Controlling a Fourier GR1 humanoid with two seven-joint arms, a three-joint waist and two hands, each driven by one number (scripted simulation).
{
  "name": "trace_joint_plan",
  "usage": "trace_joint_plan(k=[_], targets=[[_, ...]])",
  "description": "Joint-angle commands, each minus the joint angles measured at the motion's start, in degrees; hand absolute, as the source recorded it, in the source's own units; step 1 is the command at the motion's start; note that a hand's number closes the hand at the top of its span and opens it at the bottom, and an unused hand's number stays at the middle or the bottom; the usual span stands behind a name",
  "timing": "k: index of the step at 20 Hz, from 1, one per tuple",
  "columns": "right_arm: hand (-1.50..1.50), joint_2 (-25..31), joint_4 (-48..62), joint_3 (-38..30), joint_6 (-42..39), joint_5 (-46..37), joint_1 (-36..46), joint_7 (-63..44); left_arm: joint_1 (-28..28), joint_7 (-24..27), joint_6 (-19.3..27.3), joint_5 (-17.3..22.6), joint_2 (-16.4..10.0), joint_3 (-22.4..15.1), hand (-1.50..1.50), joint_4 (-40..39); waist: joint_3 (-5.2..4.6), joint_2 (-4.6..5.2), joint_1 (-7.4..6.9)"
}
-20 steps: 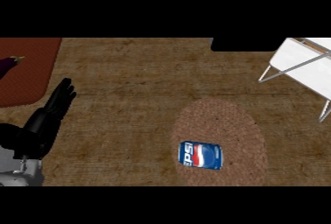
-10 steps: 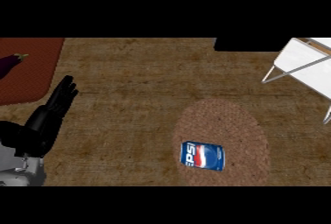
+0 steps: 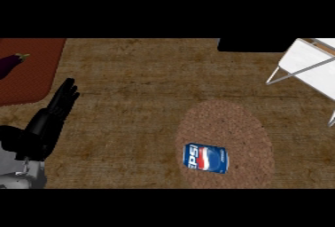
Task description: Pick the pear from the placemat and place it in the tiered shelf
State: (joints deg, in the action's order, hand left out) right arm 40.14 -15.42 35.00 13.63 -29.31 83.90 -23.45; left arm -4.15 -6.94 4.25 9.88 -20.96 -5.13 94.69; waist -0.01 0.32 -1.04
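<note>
The left hand (image 3: 43,127) is showing at the left edge of the counter (image 3: 131,111), coming in from the near-left corner on its grey forearm (image 3: 18,175). Its black fingers (image 3: 63,95) are lying straight and close together, pointing toward the far edge. The hand is open and holding nothing.

Just beyond the fingertips, in the far-left corner, a dark red mat (image 3: 33,75) is lying flat, and a purple aubergine (image 3: 12,65) is resting on it at the counter's left edge.

Well apart from the hand, toward the near-right part of the counter, an oval woven placemat (image 3: 229,126) is lying flat. What is sitting on it is a blue Pepsi can (image 3: 205,158), lying on its side on the placemat's near-left part with the logo facing up.

In the far-right corner the white tiered shelf (image 3: 306,60) is standing on thin metal legs, apart from the placemat. Beside it, along the far edge, a black block (image 3: 252,44) is showing; what it is cannot be told.
</note>
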Motion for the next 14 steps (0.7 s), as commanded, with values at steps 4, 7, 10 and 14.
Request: trace_joint_plan(k=[4, 7, 10, 14], targets=[[1.50, 0.2, 2.4, -3.2, -3.2, 0.2, -4.4, 3.5, 1.0, 1.2, 0.2, -2.1, 1.1, 0.1, 0.00, -0.7, 0.01, 0.01, 0.03], [1.50, 0.8, 1.8, -3.5, -1.5, -1.4, -4.7, -1.7, 0.8, -1.9, -0.3, -0.9, 1.2, 0.6, 0.00, 1.9, 0.00, -0.24, 0.38], [1.50, 0.6, 2.4, -3.2, 7.4, -3.0, -8.0, -8.0, -0.6, -1.4, -0.8, -1.0, 0.6, 1.5, 0.00, 0.1, 0.02, -0.26, 0.78], [1.50, 5.3, 5.3, -2.0, 10.7, -6.3, -6.7, -13.8, 1.0, -2.0, -1.3, -0.9, 0.8, 1.0, 0.00, 1.9, 0.01, -0.26, 0.40]])
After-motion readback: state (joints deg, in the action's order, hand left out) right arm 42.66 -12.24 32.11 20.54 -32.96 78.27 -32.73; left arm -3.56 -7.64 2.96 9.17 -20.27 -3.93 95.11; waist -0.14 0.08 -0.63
